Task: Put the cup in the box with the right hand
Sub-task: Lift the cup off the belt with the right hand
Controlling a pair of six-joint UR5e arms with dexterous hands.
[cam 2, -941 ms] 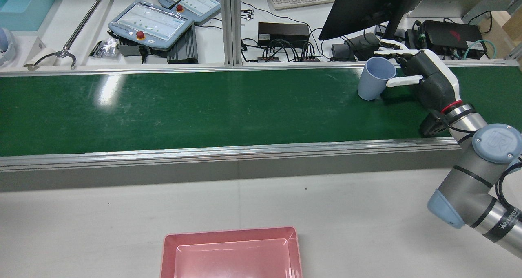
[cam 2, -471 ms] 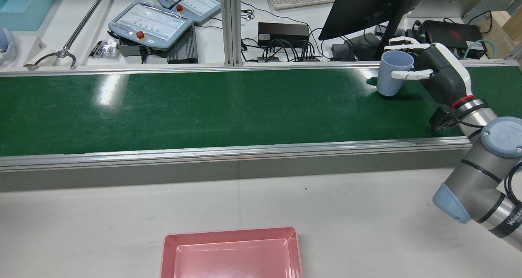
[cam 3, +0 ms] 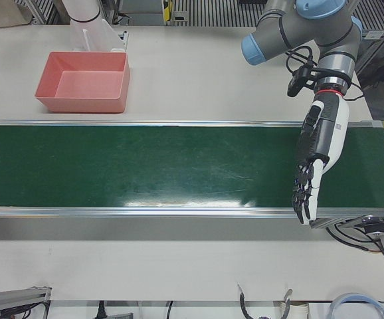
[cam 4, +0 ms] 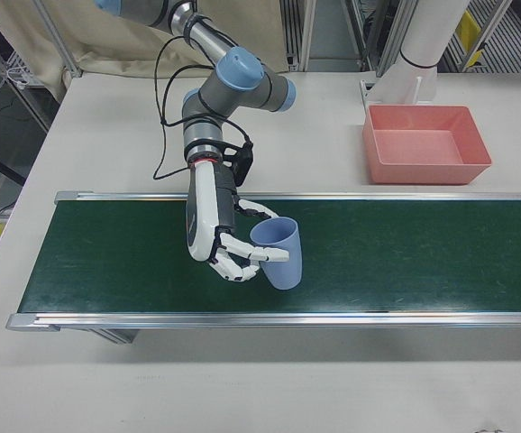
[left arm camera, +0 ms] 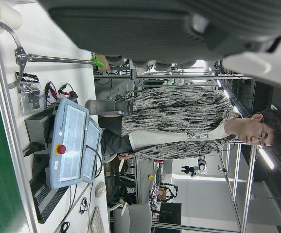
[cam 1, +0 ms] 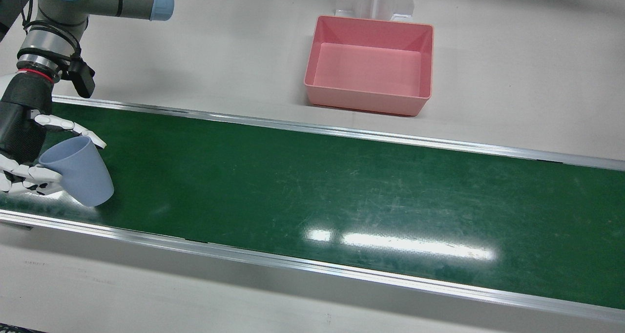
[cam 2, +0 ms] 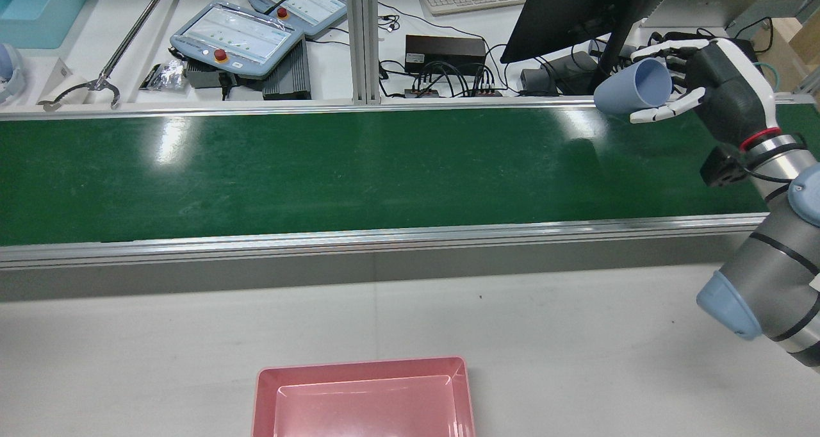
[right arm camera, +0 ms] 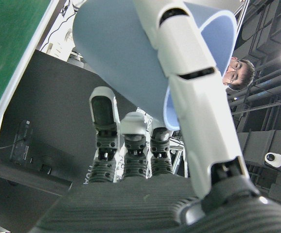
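On the rear view's left, beyond the green belt (cam 2: 320, 168), two pendants (cam 2: 237, 36) lie on the far bench (cam 2: 128, 65). The pink box (cam 2: 364, 398) sits empty on the near bench (cam 2: 192, 347), about midway. At far right the right robot hand (cam 2: 711, 88) has its fingers wrapped around the blue cup (cam 2: 634, 88), held tilted above the belt's far edge. The left robot hand (cam 3: 311, 166) is held over the belt, fingers spread and straight, holding nothing.

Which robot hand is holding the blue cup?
The right hand holds the blue cup, fingers wrapped around it above the green belt. The left hand holds nothing; its fingers reach out nearly level.
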